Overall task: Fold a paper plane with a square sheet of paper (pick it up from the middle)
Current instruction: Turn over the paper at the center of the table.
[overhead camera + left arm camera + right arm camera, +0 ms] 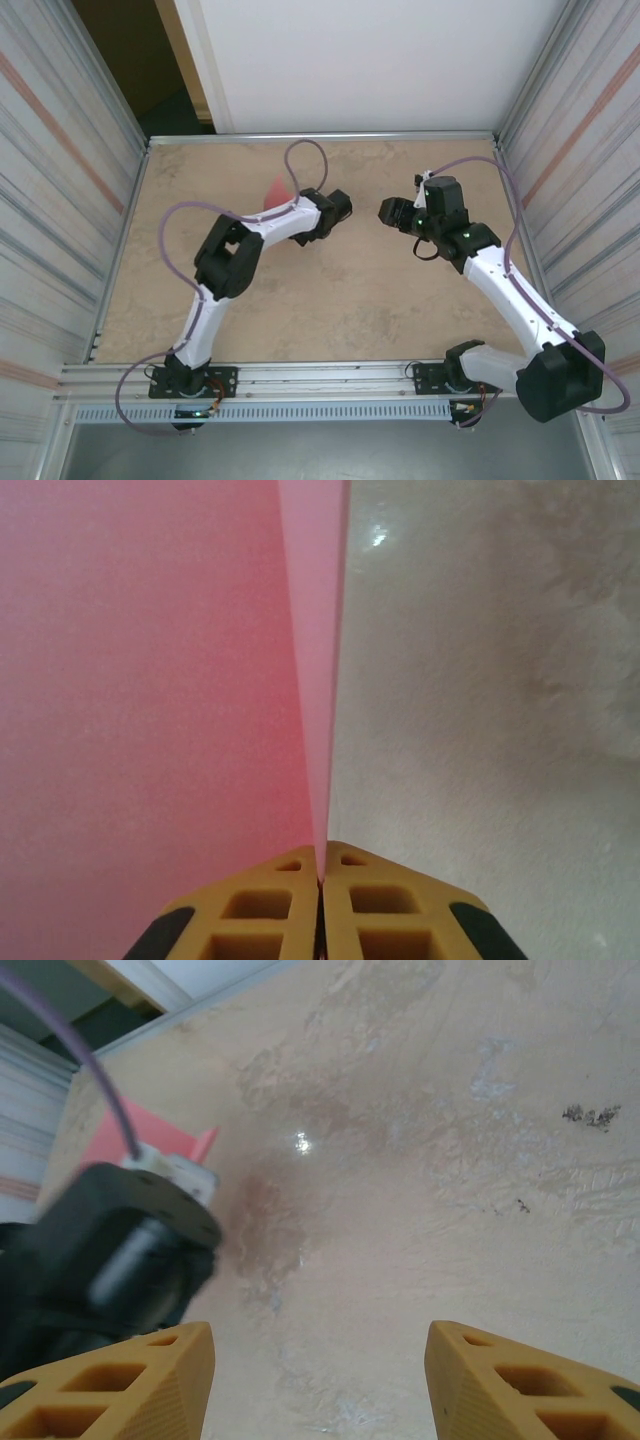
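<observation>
The left claw (321,875) is pressed together on the square sheet of paper (150,700), pinching its crease a little behind the centre of the counter (330,300), left of middle (an early fold, I'd judge). The right claw (320,1370) hangs spread and empty alongside; next it should take the free flap and flatten it.

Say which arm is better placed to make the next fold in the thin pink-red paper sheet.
Right, probably: the right gripper is open and empty facing the thin pink-red paper sheet, while the left gripper is shut on it.
</observation>
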You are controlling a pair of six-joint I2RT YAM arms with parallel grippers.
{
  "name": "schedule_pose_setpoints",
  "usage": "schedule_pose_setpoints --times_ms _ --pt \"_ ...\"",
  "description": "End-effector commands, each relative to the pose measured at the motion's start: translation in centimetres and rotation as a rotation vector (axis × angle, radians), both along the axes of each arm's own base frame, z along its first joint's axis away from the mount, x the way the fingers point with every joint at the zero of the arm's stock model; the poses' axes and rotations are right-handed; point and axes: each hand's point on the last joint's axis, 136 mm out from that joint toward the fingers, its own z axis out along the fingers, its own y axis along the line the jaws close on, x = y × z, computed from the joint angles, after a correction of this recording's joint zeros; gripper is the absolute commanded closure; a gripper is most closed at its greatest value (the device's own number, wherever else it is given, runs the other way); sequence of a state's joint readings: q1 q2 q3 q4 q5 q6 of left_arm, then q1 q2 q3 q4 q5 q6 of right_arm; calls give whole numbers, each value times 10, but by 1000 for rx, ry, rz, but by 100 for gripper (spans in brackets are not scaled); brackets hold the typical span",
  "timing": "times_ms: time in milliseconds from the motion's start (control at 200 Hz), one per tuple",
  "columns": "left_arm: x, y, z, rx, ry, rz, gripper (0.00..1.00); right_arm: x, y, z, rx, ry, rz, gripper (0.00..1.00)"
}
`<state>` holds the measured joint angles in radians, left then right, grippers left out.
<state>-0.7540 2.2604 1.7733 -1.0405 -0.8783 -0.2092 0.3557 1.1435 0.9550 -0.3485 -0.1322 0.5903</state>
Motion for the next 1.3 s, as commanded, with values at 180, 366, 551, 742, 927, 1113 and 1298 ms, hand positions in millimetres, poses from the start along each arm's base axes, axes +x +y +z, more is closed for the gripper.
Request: schedule_pose_setpoints --times_ms 180,366,551,742,927,1113,1298 --pt "-4 -18 -23 85 35 -28 88 -2 -7 -1 -5 2 -14 43" --pt "-11 -27 -40 28 86 -15 84 -1 -5 -4 0 14 -11 43" --pt "-29 -49 -35 -186 149 30 75 1 -3 -7 8 24 -8 43" --pt "-64 -97 -15 -582 271 51 65 2 -2 -11 14 35 -9 43" --pt "-104 -130 16 -910 382 3 60 4 -3 -14 12 38 -19 43" --pt "-96 -118 45 -1095 316 -3 56 8 4 -18 40 55 -3 43" --pt "-54 -58 27 -1200 244 175 49 6 11 -27 65 83 21 38"
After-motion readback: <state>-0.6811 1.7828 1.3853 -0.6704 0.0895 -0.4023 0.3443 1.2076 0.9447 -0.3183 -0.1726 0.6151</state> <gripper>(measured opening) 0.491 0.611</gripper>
